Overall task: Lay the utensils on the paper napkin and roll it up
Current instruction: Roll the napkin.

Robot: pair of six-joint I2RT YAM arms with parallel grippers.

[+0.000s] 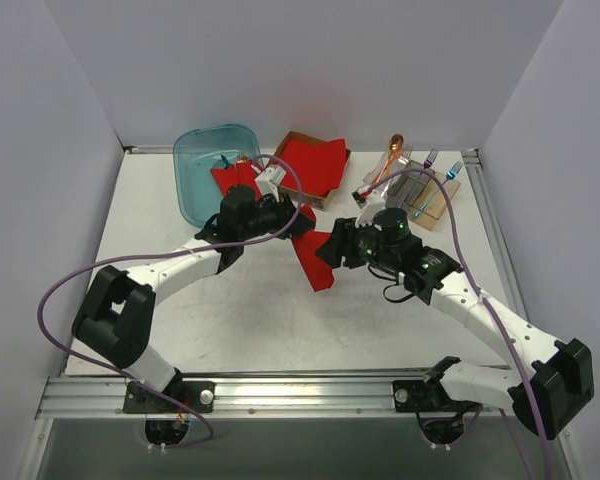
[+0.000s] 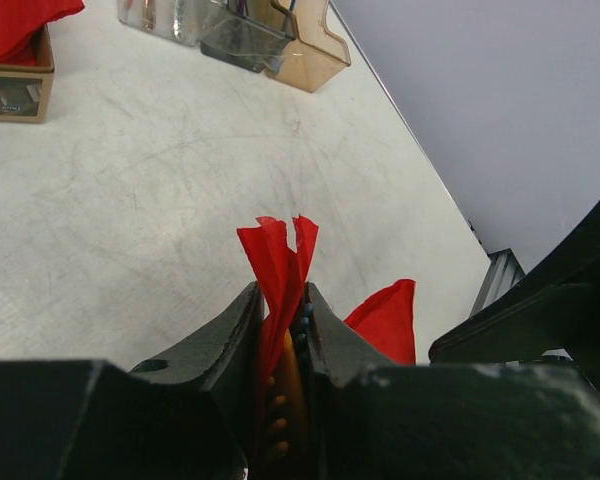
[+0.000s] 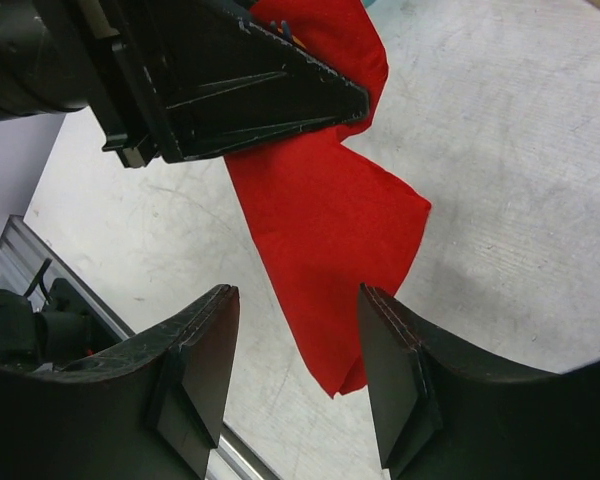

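Note:
My left gripper (image 1: 298, 216) (image 2: 282, 292) is shut on the red paper napkin (image 1: 315, 258) (image 2: 278, 262), held bunched and lifted above the table. A strip of orange and a bit of blue show between its jaws beside the paper. The napkin hangs down to a pointed tip (image 3: 330, 230). My right gripper (image 1: 332, 248) (image 3: 298, 300) is open, its fingers on either side of that tip, not touching it. An orange spoon (image 1: 393, 152), a purple fork (image 1: 430, 160) and a blue fork (image 1: 452, 172) stand in the holder at the back right.
A clear utensil holder (image 1: 420, 195) (image 2: 310, 55) sits at the back right. A cardboard box with a thick red stack (image 1: 310, 160) (image 2: 15, 90) stands at the back middle. A blue bin (image 1: 202, 175) with red bundles is at the back left.

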